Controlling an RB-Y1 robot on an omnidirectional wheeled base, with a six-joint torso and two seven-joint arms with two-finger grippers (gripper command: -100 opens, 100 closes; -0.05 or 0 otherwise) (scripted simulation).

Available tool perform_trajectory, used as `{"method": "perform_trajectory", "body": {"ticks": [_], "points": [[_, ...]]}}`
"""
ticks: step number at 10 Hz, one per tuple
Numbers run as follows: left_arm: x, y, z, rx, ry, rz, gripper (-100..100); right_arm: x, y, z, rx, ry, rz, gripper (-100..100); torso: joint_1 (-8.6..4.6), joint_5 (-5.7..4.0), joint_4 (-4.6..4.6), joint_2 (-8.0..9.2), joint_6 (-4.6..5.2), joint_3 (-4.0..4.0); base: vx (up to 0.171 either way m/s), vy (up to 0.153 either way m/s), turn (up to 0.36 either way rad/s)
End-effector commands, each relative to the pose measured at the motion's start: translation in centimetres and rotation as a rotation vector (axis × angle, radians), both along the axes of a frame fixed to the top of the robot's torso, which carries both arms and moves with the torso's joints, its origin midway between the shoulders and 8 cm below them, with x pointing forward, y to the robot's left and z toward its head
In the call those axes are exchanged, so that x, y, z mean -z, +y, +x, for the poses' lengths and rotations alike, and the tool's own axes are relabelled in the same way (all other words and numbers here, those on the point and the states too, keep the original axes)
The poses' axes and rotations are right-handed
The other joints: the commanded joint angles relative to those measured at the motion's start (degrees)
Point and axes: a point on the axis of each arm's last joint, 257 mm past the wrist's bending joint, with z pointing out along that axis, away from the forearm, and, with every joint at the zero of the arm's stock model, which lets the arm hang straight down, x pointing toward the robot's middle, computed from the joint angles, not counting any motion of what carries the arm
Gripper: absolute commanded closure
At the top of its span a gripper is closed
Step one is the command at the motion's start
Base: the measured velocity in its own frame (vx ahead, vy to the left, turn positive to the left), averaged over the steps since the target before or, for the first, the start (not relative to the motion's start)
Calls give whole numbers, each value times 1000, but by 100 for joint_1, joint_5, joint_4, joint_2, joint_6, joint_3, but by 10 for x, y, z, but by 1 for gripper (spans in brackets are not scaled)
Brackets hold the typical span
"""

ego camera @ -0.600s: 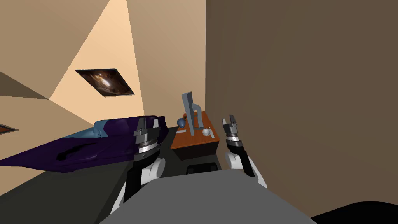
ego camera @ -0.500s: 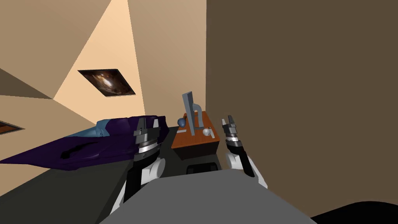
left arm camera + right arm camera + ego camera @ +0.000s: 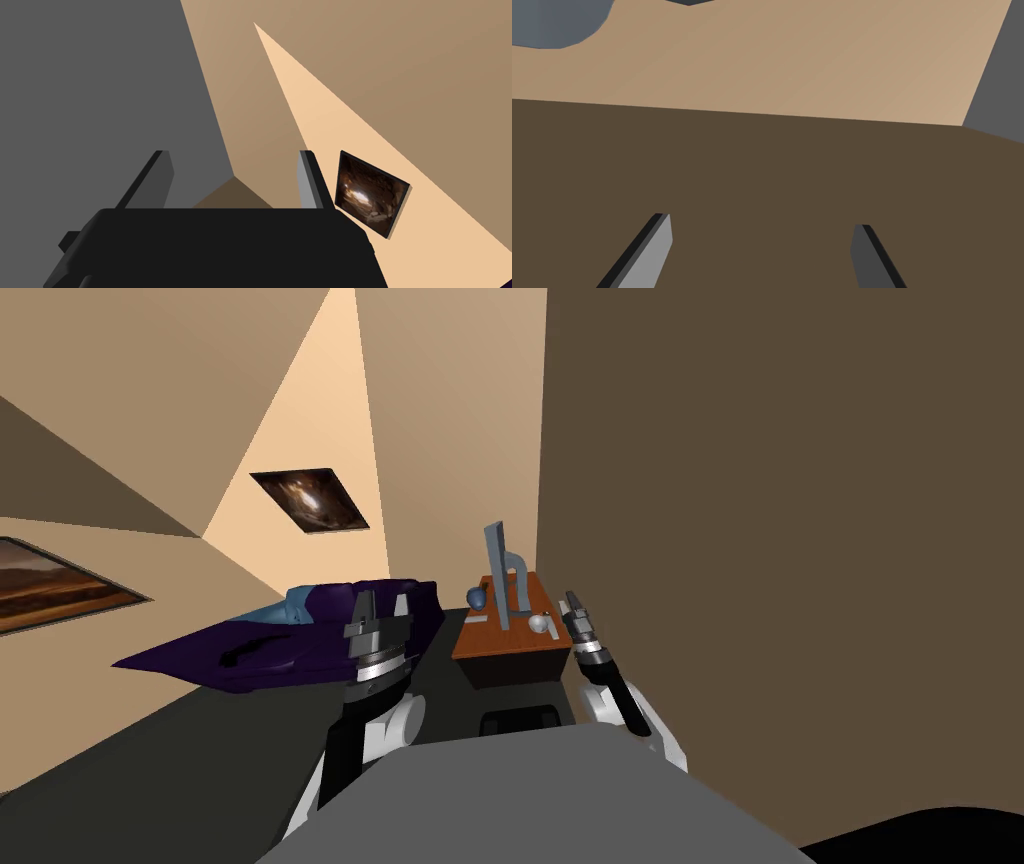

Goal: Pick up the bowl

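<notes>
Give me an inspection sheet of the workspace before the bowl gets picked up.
Surface: reddish-brown desk ahead, against a dark brown wall.
Job's things: small grey round thing near the desk's right edge, blue round thing at its far left corner; cannot tell which is the bowl.
Clutter: grey monitor standing mid-desk.
Grippers: left gripper open, empty, raised before the bed; right gripper open, empty, by the desk's right edge.
Cables: nothing seen.
Surroundings: purple cover on the bed; framed pictures on the tan walls; dark floor.
</notes>
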Motion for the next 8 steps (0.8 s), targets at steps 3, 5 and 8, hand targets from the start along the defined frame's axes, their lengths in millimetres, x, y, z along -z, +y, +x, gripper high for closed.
{"method": "perform_trajectory", "body": {"ticks": [3, 5, 8], "points": [[0, 0, 0, 0, 0, 0, 0, 55, 33, 13, -59, 137, -172, -100, -1, 0, 0, -2, 1, -1, -91, 52, 163], [0, 0, 0, 0, 0, 0, 0, 93, 50, 18, -94, 221, -296, -100, -2, 0, 1, 4, 0, 2, -103, 52, 202], [0, 0, 0, 0, 0, 0, 0, 137, 63, 18, -127, 309, -433, -100, -16, -3, -1, -11, 5, -5, -55, 27, 148]]}}
